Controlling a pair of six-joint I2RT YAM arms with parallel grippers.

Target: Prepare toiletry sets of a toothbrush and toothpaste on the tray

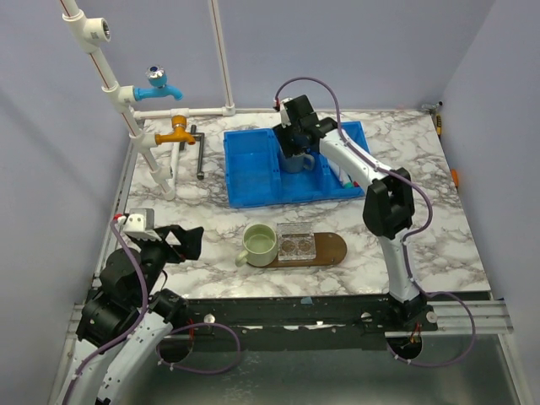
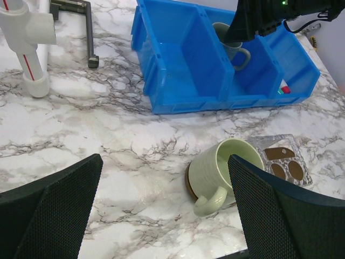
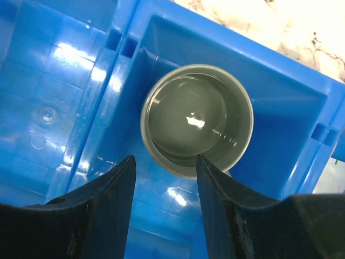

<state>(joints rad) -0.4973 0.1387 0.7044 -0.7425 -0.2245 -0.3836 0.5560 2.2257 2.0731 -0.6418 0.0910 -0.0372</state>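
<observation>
Dark-brown wood forms the oval tray (image 1: pixel 331 249), seen at lower centre of the top view on the marble-patterned table (image 1: pixel 439 219). On its left end a pale green mug (image 1: pixel 260 243) has been set, with nothing visible inside. Just beside it lies a clear plastic holder (image 1: pixel 295 244) with three openings. The blue three-compartment bin (image 1: pixel 249 181) is placed at upper centre. A grey mug (image 1: pixel 295 160) stands upright in its middle compartment. Small items (image 2: pixel 284 90) with red and green parts lie in the right-hand compartment, too small to be identified. The right gripper (image 3: pixel 164 159) is held over the grey mug, jaws apart and grasping nothing. The left gripper (image 2: pixel 164 162) is spread wide at lower left.
</observation>
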